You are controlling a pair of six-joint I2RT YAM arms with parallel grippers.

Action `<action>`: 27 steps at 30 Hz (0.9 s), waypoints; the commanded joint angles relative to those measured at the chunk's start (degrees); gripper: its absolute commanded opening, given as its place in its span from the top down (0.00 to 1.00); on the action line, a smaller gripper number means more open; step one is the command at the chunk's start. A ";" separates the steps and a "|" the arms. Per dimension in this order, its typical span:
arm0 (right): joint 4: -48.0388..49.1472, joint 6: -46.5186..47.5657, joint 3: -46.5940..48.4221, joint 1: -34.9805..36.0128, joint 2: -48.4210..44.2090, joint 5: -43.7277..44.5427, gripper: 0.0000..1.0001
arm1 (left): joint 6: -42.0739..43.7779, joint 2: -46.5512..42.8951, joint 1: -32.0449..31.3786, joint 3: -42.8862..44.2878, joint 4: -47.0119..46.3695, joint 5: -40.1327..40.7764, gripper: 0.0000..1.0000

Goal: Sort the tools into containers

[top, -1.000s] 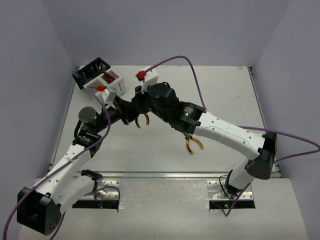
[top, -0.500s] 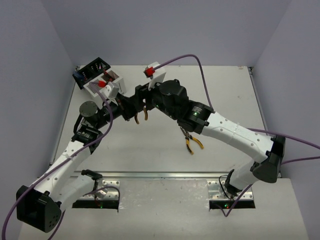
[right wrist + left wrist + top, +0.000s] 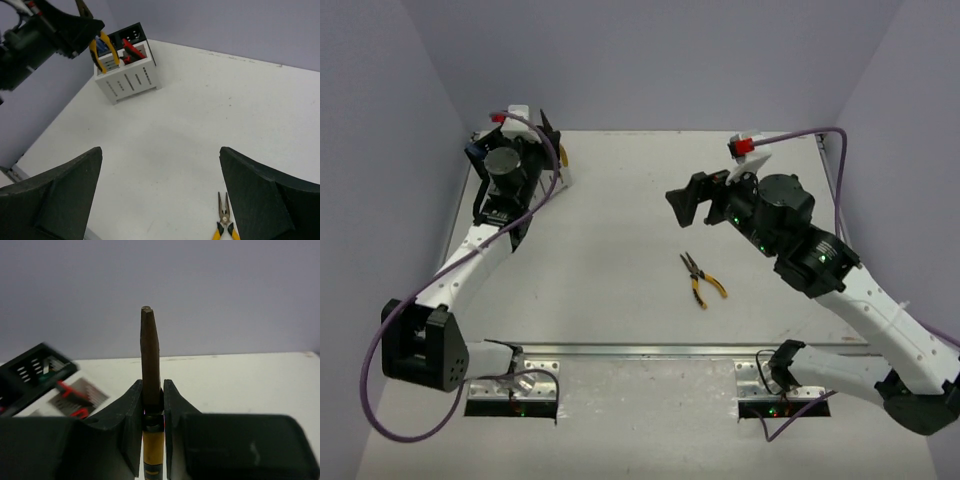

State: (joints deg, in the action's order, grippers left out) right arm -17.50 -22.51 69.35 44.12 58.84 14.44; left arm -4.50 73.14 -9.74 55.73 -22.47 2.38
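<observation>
My left gripper is shut on yellow-handled pliers, whose nose points up past the fingers. In the right wrist view those held pliers hang handles down just above the row of containers. The white bins hold red tools, and a black bin sits behind them. My right gripper is open and empty over the middle of the table. A second pair of yellow-handled pliers lies flat on the table below it, also in the right wrist view.
The left arm covers most of the containers in the top view, in the table's back left corner. Grey walls close in the back and both sides. A metal rail runs along the near edge.
The two grippers were together near the table's middle. The right gripper has opened and swung away to the right. The left arm has carried the pliers back left to above the containers.
</observation>
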 commanded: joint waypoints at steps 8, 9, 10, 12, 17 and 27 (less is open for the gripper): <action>-3.59 1.24 -15.10 0.61 -12.96 0.50 0.01 | 4.23 17.53 12.85 10.19 -16.06 14.52 1.00; -3.59 1.39 -15.56 0.61 -12.77 0.50 0.01 | 4.24 18.29 13.68 10.29 -16.65 13.18 1.00; -3.59 1.55 -16.00 0.61 -12.47 0.47 0.01 | 4.11 19.12 14.57 10.41 -17.08 12.11 1.00; -3.77 1.94 -16.67 0.61 -11.12 -0.09 0.01 | 2.60 20.93 16.98 10.63 -17.02 10.83 1.00; -3.69 3.31 -18.01 0.61 -9.11 -3.01 0.01 | 1.22 22.74 19.52 9.54 -18.32 5.97 1.00; -3.05 6.46 -19.61 0.54 -6.68 -9.60 0.01 | 2.52 27.33 19.85 9.69 -19.32 -1.43 1.00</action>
State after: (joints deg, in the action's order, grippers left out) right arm -22.94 -17.92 50.47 44.71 52.58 7.12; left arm -2.19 101.23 10.44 64.78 -34.27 5.45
